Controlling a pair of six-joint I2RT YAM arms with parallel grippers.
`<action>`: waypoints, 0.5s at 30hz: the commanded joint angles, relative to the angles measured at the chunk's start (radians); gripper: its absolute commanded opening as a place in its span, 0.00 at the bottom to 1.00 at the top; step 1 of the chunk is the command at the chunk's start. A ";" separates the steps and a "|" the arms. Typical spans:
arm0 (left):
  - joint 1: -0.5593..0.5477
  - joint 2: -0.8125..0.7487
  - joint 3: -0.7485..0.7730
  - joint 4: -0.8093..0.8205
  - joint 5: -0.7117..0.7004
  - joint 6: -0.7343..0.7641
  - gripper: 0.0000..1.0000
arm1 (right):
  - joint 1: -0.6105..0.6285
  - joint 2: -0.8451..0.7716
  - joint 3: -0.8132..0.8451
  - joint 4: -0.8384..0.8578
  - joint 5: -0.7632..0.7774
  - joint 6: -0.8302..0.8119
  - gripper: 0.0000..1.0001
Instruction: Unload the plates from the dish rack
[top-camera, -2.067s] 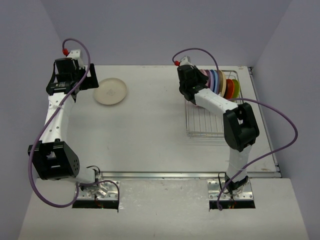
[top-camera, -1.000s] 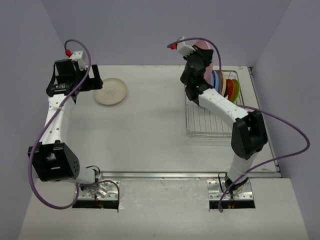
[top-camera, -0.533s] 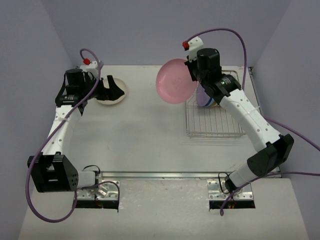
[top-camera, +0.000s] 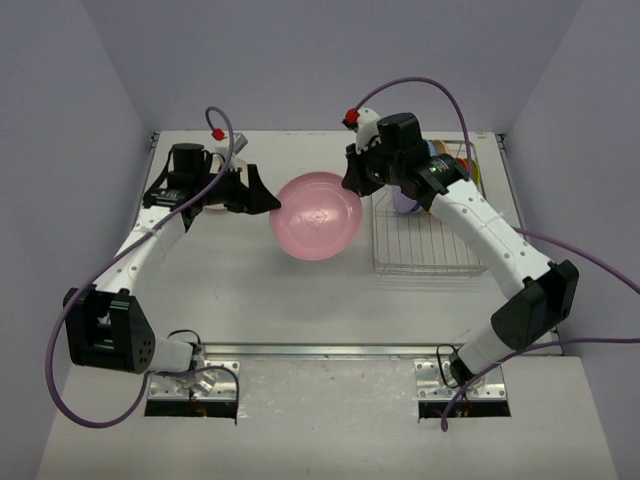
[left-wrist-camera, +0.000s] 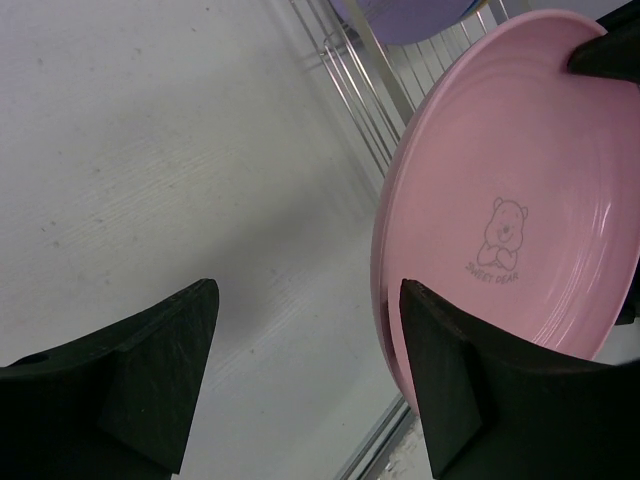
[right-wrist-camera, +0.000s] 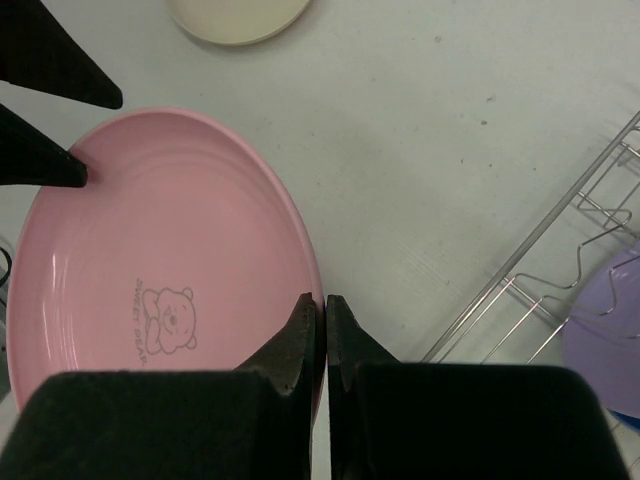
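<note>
Hanging pinched in right claw (right-wrist-camera: 322, 306) is pink plate (top-camera: 316, 215).

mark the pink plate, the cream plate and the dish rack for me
pink plate (top-camera: 315, 215): top external view, centre of its face.
cream plate (right-wrist-camera: 240, 18): right wrist view, its face at the picture's top edge.
dish rack (top-camera: 420, 250): top external view, bare floor bars at its near end.

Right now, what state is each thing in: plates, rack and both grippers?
pink plate, held off the table by its rim.
right gripper, shut on pink plate.
left gripper, open, at the plate's opposite rim.
cream plate, flat on the table.
lavender plate, in the rack.
rack, near bars bare.
</note>
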 joint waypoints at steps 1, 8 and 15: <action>-0.031 0.003 0.002 0.033 -0.015 0.015 0.69 | 0.018 -0.002 0.000 0.049 -0.039 0.024 0.00; -0.043 0.011 -0.017 0.034 -0.030 0.021 0.49 | 0.030 0.005 0.006 0.055 -0.035 0.025 0.00; -0.047 0.030 -0.022 0.015 -0.029 0.042 0.34 | 0.037 0.011 0.027 0.057 -0.013 0.030 0.00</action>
